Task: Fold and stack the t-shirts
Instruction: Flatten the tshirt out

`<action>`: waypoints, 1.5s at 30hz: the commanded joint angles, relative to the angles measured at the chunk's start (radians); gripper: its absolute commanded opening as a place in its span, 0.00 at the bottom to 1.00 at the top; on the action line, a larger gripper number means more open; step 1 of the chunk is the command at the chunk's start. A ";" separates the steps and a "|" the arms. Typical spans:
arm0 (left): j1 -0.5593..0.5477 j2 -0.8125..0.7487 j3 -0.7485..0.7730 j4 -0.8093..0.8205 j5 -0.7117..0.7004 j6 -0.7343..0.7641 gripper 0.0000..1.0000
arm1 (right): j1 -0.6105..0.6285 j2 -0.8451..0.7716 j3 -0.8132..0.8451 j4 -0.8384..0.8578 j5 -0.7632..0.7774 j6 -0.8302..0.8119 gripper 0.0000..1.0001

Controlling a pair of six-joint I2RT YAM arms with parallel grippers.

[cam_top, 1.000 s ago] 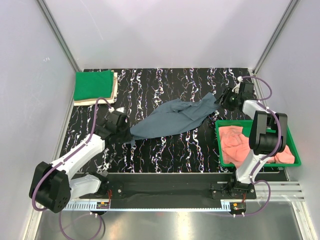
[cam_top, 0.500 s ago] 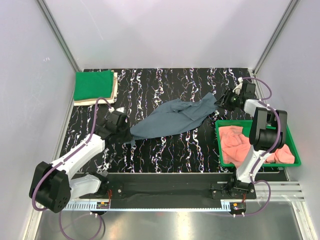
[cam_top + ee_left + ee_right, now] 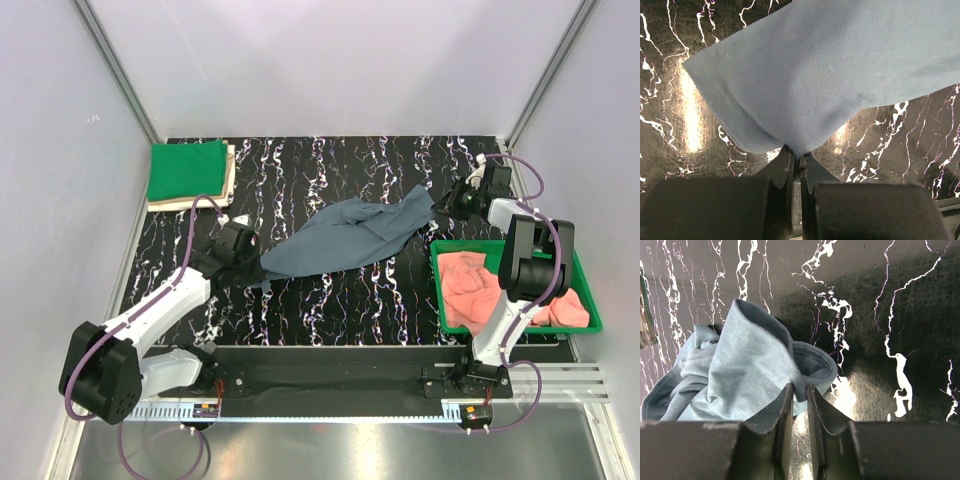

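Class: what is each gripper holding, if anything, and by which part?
Both hold the blue-grey t-shirt. The left gripper pinches a fold beside a stitched hem at one end; the right gripper pinches a hemmed edge at the other.

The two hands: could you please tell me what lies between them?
The blue-grey t-shirt lies between the left hand and the right hand, one at each end; the top view shows it.
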 commanded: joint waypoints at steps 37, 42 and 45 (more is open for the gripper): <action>0.003 0.022 0.029 0.054 0.022 0.010 0.00 | 0.002 -0.058 0.034 0.026 -0.054 0.044 0.30; 0.003 0.020 0.028 0.055 0.022 0.010 0.00 | 0.002 -0.048 0.038 0.026 -0.067 0.053 0.29; 0.003 0.019 0.025 0.055 0.022 0.010 0.00 | 0.002 -0.055 0.035 0.026 -0.061 0.059 0.33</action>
